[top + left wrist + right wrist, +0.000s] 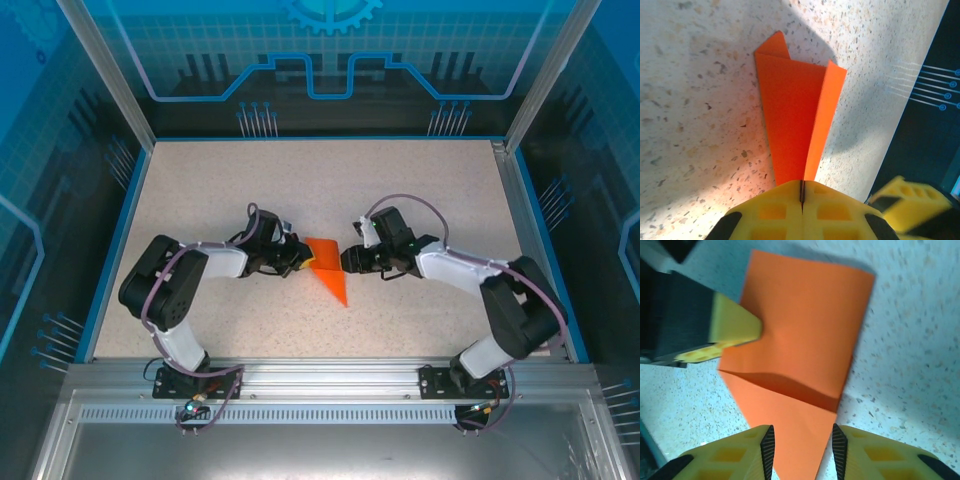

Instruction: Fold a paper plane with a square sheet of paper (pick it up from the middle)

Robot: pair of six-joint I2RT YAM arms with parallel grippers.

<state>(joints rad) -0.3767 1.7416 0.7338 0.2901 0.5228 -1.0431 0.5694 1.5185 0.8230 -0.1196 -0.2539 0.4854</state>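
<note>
**Desk editor:** Mid-fold on the pale speckled desk [220,190]. The thin, bright orange paper sheet [326,270], creased into a pointed wedge, sits at the centre between the two arms. Which step is this?

**Photographer:** One of the middle creases, by my reading. It is a layered wedge and not yet a narrow dart. The left claw [801,187] is clamped on the paper, which runs straight into the thin seam where its yellow fingers meet.

**Desk editor:** And the right claw [802,442]?

**Photographer:** Its jaws stand apart, and the sheet's tapered end shows in the gap between them. Nothing is pinched there that I can see.

**Desk editor:** What does the next move call for?

**Photographer:** Probably the left claw anchoring the sheet while the right takes a flap, carries it over and presses the crease down. The edges must line up, because paper this thin skews or buckles easily.

**Desk editor:** What can't be made out?

**Photographer:** The left fingers cover the exact spot they grip. The tip is cut off at the bottom of the right wrist view, which is soft. From overhead the sheet is small, with both claws crowding its edges. I cannot count the layers or tell whether the paper lies fully flat.
</note>
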